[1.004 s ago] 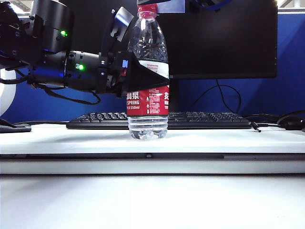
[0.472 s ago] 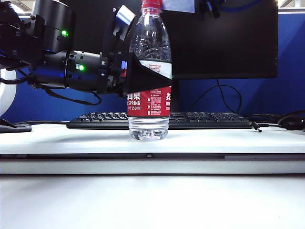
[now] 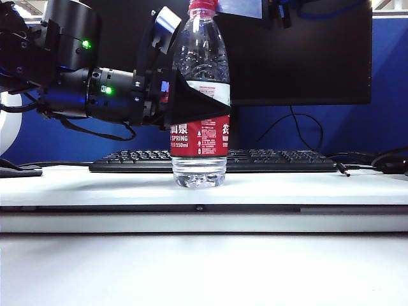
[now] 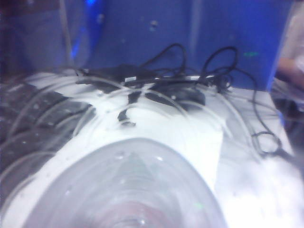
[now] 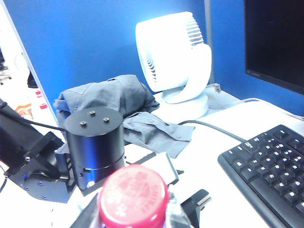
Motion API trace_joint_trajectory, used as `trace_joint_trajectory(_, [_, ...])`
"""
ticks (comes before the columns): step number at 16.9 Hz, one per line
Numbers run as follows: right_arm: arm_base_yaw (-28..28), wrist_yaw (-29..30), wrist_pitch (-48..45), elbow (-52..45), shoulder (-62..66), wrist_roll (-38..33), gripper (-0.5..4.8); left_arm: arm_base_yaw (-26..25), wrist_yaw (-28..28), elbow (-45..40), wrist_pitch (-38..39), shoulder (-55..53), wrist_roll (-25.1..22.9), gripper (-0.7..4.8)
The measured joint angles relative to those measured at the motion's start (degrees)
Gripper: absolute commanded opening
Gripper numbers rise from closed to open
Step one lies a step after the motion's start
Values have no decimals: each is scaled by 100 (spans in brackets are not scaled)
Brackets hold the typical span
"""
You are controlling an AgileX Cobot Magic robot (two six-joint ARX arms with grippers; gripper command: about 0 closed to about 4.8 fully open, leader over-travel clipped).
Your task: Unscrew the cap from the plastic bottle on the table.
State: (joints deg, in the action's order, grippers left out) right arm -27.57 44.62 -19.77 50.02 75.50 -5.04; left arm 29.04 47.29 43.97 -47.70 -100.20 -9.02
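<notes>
Black left hand (image 3: pixel 191 102) clamped on plastic bottle (image 3: pixel 199 95) at label height; bottle upright on white desk (image 3: pixel 287 188), just before the keyboard (image 3: pixel 274 160). Right hand above red cap (image 5: pixel 133 195); its grip can't be read.

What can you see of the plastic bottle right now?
The plastic bottle is tall, clear and empty-looking, standing upright on the table in front of the keyboard. Its label is white above, red below, reading SPRING; the base is ridged. The red cap is on. The left gripper clamps its middle from the left; the right gripper sits around the cap, grip unclear.
</notes>
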Motion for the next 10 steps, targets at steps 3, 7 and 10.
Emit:
trace_joint_trajectory(3, [116, 92, -76, -9, 13, -42, 75, 0, -17, -2, 0, 0, 2, 237])
trace_joint_trajectory(7, [398, 393, -116, -20, 24, -157, 75, 13, -39, 0, 0, -2, 4, 237])
trace_joint_trajectory(10, [481, 474, -125, -28, 24, -264, 76, 11, -39, 2, 0, -2, 22, 237])
